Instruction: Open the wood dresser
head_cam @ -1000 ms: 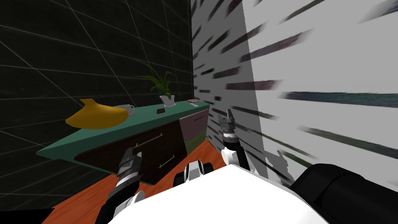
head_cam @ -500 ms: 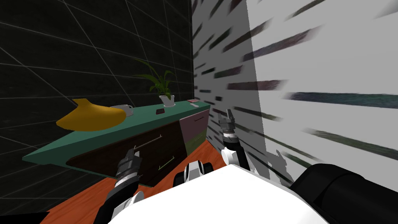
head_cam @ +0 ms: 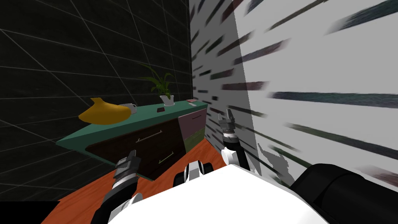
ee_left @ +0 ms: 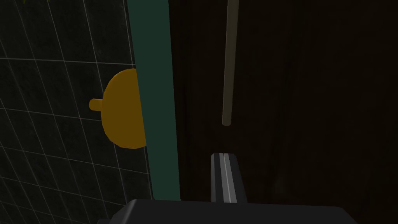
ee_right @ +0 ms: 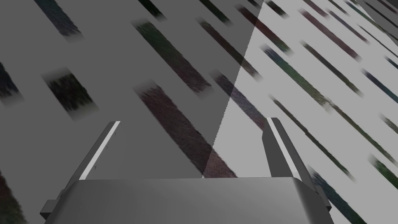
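dresser (head_cam: 145,113): teal-green top; dark brown drawer fronts (head_cam: 128,146) ahead of left gripper (head_cam: 133,153); pale handles (head_cam: 149,136); end panels (head_cam: 193,128) mauve over olive. ornament (head_cam: 104,113): yellow-orange. plant (head_cam: 161,83): green, white pot (head_cam: 168,100). floor (head_cam: 89,194): orange-red. back wall (head_cam: 58,58): black, pale grid. side wall (head_cam: 330,116): grey, dark streaks.

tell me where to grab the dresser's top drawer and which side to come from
Take the thin pale bar handle on the dark upper drawer front. Come straight at the front with the fingers astride the bar, across its length. The bar is long and slim, so probably only a crosswise pinch fits. The left claw is shut and sits just off the bar's end, so open it first.
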You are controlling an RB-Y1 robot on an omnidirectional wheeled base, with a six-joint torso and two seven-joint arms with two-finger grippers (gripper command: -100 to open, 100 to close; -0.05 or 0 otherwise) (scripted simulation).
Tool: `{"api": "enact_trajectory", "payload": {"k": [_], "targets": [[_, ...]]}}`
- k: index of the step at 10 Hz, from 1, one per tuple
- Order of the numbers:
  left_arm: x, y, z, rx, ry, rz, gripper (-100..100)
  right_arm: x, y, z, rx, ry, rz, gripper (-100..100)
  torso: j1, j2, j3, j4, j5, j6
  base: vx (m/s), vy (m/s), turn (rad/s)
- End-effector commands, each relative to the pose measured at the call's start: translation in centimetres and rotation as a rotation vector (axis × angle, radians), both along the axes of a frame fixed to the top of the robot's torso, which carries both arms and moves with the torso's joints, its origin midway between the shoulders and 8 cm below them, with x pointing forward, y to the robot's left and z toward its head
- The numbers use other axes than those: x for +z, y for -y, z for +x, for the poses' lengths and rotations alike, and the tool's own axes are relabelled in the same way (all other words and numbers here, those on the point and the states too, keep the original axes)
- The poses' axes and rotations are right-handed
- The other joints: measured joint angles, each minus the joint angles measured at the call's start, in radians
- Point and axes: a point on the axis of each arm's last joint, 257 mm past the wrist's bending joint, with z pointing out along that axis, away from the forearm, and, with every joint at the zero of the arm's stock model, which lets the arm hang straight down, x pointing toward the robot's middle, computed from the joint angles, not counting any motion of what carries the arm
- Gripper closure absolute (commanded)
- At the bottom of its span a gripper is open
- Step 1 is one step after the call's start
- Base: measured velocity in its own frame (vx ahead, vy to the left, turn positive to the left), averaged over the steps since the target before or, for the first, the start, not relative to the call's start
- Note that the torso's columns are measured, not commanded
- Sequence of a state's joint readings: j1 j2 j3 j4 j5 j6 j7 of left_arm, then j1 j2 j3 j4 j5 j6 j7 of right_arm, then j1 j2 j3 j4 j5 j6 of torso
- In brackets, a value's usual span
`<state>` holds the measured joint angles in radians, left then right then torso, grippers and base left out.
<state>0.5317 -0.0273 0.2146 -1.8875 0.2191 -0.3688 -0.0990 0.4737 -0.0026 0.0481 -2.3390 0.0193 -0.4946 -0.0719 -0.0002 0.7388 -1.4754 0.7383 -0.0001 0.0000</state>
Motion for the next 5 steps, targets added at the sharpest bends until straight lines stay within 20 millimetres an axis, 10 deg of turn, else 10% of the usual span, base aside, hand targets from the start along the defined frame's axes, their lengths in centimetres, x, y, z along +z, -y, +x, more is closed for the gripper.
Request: {"api": "enact_trajectory", "payload": {"k": [1,5], "targets": [[0.34,-0.27,0.17,-0.018,-0.009,0.032,-100,0.0,0.0,0.0,0.0,0.0,0.0,0,0.002,-0.005,-0.003,-0.001,0.001,0.0,-0.015,-0.009,-0.001],[1.18,-0.88,0.68,-0.062,-0.029,0.109,-100,-0.01,0.01,-0.01,0.0,0.0,0.0,0,0.0,-0.001,-0.001,0.0,0.0,0.0,0.015,0.002,0.0]]}}
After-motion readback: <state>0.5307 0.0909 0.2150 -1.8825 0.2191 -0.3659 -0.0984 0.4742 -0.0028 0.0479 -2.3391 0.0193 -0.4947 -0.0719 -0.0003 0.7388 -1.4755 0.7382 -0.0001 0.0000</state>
